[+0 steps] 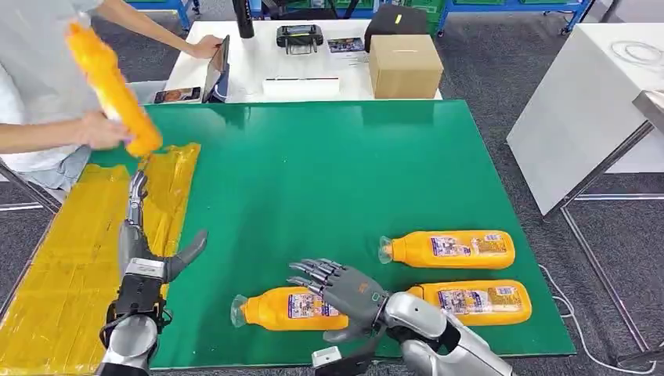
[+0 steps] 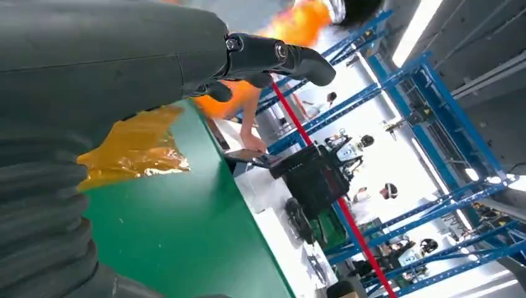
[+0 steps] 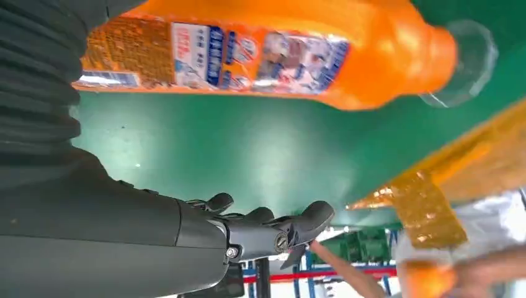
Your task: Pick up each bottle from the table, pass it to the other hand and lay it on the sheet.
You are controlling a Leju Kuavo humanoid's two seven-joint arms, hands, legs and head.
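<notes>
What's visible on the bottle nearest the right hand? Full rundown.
The nearest bottle is orange, plastic-looking, with a clear cap and a blue-and-white printed label. It lies on its side on the green table, cap toward the yellow sheet. The right hand hovers over its base end, fingers spread; contact can't be confirmed.

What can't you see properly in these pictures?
- The person's bottle: blurred in the head view, label unreadable.
- The nearest bottle: the right hand covers its base in the head view.
- Bottle labels: print too small.
- The yellow sheet: cut off by the head view's edges.
</notes>
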